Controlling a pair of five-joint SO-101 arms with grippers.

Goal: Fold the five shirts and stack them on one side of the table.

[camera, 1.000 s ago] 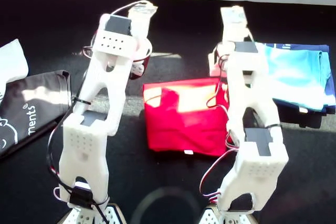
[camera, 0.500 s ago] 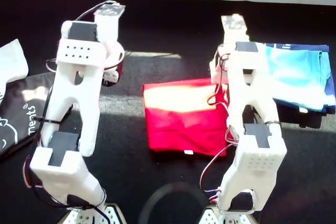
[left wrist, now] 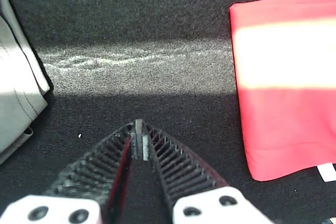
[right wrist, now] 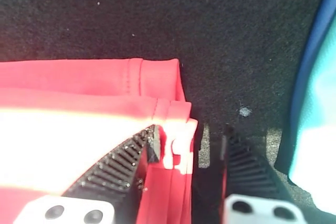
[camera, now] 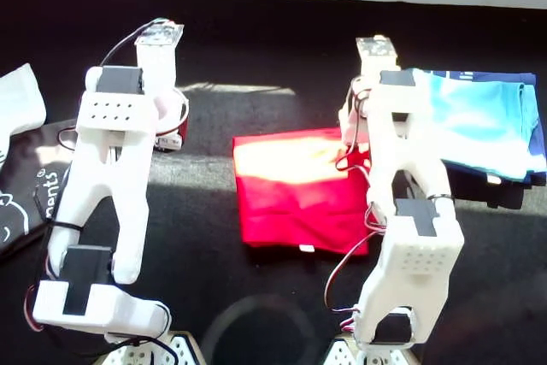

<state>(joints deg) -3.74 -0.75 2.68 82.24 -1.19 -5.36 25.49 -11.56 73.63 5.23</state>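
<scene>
A red shirt (camera: 299, 190) lies folded at the table's centre. My right gripper (right wrist: 191, 140) is open at its right back corner: one finger (right wrist: 128, 163) rests over the red cloth (right wrist: 79, 124), the other (right wrist: 244, 166) over bare table, with the folded edge between them. In the high view this gripper (camera: 353, 130) is at the red shirt's right edge. My left gripper (left wrist: 137, 136) is shut and empty above the black table, left of the red shirt (left wrist: 283, 77). From above it (camera: 167, 121) hangs well left of the shirt.
A stack of folded shirts stands at the right, light blue (camera: 479, 117) on top, dark ones beneath; its edge (right wrist: 315, 114) is close beside my right gripper. At the left lie a black printed shirt (camera: 34, 185) and a white one (camera: 17, 100).
My left arm has swung left, away from the red shirt's back edge, and its shadow has left the cloth. The right arm has barely moved.
</scene>
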